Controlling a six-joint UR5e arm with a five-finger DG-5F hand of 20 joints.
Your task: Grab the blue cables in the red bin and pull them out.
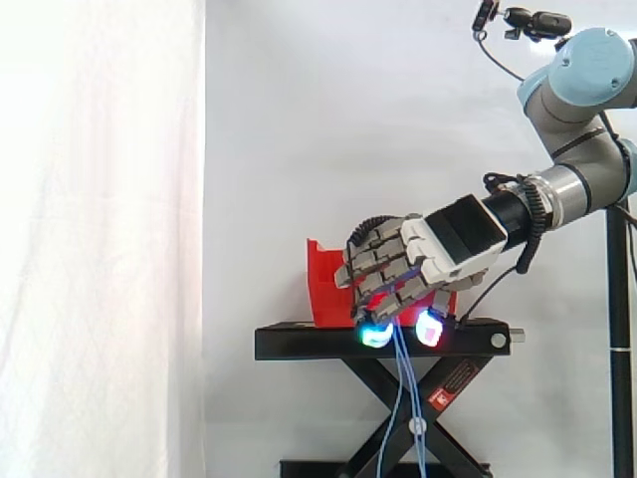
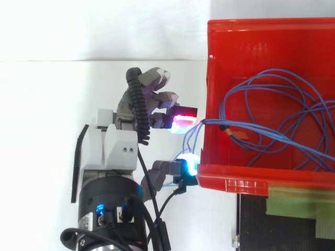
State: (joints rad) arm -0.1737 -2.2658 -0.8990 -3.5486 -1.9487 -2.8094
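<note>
Side view: The white curtain hung well left of the red bin. The bin sat on the black stand. The hand overlapped the bin's right part, knuckles up and fingers curled downward. Its glowing pads were low, below the bin at the stand's top edge. Thin blue strands dropped from between the pads to below the bin, across the stand's crossed legs. The arm rose up and right of the bin.

Top view: The hand lay left of the bin, outside its wall, with a magenta pad and a cyan pad just beside that wall. Fingers and thumb stood apart, with the blue cables loose between them. The strands ran from this gap over the bin's left wall. Most of the cable lay inside the bin in loose loops.
</note>
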